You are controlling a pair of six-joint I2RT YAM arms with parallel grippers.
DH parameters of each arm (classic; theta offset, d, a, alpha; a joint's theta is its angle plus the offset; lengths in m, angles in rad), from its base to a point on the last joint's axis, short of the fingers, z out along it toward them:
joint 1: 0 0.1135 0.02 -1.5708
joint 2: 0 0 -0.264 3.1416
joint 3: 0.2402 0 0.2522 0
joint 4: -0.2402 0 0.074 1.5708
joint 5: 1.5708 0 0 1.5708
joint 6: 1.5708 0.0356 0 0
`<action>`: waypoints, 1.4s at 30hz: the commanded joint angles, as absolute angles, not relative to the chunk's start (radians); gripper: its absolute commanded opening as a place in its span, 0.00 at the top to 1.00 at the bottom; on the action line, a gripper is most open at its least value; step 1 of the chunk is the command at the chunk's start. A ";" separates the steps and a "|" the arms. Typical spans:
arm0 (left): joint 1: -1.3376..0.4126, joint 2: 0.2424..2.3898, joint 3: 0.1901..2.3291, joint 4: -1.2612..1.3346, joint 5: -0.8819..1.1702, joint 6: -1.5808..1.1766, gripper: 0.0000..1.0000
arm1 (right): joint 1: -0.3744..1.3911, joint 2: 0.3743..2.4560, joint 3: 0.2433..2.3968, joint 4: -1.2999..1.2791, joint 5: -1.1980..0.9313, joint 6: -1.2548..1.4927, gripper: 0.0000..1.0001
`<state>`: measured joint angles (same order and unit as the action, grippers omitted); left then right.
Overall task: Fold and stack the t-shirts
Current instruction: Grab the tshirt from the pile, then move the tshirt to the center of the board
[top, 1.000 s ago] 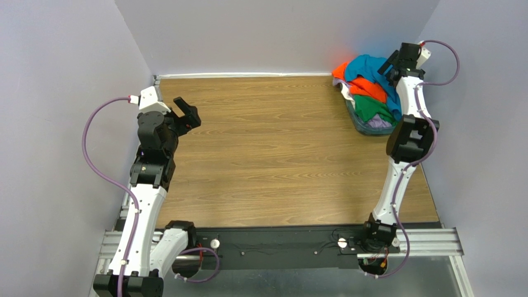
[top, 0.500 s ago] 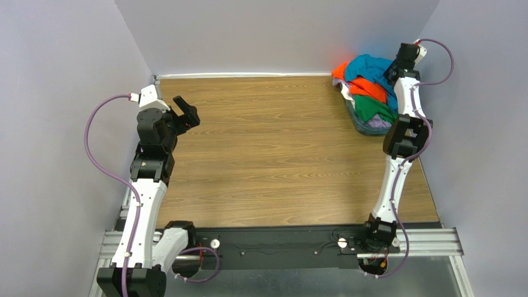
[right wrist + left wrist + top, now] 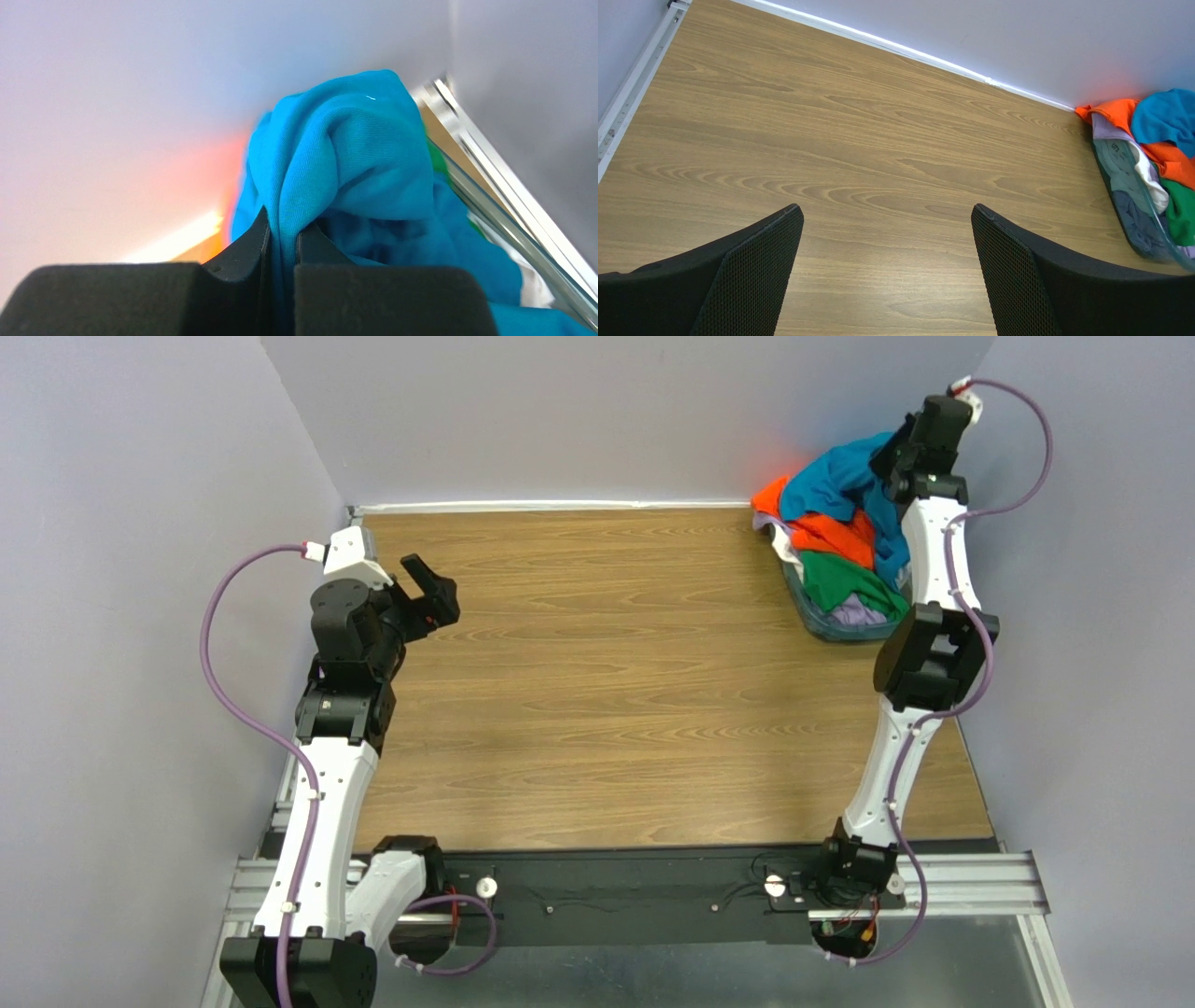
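A heap of t-shirts fills a clear plastic basket (image 3: 819,620) at the table's far right corner. The teal-blue t-shirt (image 3: 839,482) lies on top, pulled up toward the right wall, over an orange one (image 3: 842,541), a green one (image 3: 850,583) and a pale one (image 3: 852,618). My right gripper (image 3: 894,459) is shut on a fold of the teal-blue t-shirt (image 3: 337,168), which bunches between its jaws (image 3: 282,231) and hangs down. My left gripper (image 3: 427,585) hovers open over the far left of the table, its jaws (image 3: 885,210) wide apart with only bare wood between them.
The wooden table (image 3: 617,658) is walled in grey at the back and both sides. The basket (image 3: 1134,213) and its shirts show at the right edge of the left wrist view. A black rail (image 3: 631,889) with the arm bases runs along the near edge.
My right gripper closed on the teal-blue t-shirt and rose toward the back right corner, lifting the cloth. The left arm shifted slightly.
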<state>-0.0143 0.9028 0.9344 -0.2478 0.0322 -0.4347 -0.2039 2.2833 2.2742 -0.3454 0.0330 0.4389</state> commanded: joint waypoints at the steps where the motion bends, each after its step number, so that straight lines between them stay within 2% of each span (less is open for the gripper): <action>1: -0.008 0.897 0.925 -0.229 0.066 -0.420 0.03 | -0.179 2.160 2.293 -0.261 0.041 0.433 0.94; 10: -0.008 0.871 0.925 -0.229 0.074 -0.423 0.03 | -0.132 1.981 2.379 -0.258 -0.159 0.379 0.99; 13: -0.008 0.858 0.927 -0.227 0.078 -0.423 0.03 | -0.074 1.914 2.368 -0.259 -0.166 0.333 0.99; 16: -0.009 0.841 0.925 -0.226 0.083 -0.426 0.03 | 0.057 1.801 2.324 -0.259 -0.112 0.262 0.99; 21: -0.009 0.808 0.925 -0.224 0.081 -0.431 0.03 | 0.144 1.714 2.286 -0.258 -0.143 0.291 0.99; 25: -0.009 0.790 0.928 -0.270 0.046 -0.442 0.03 | 0.202 1.648 2.203 -0.259 -0.158 0.317 0.99; 29: -0.008 0.755 0.928 -0.323 0.020 -0.452 0.03 | 0.273 1.553 2.028 -0.259 -0.189 0.334 0.99; 39: -0.009 0.626 0.885 -0.367 0.078 -0.514 0.02 | 0.434 1.318 1.579 -0.256 -0.184 0.429 0.99; 42: -0.009 0.611 0.864 -0.364 0.092 -0.526 0.02 | 0.457 1.305 1.520 -0.255 -0.183 0.440 0.99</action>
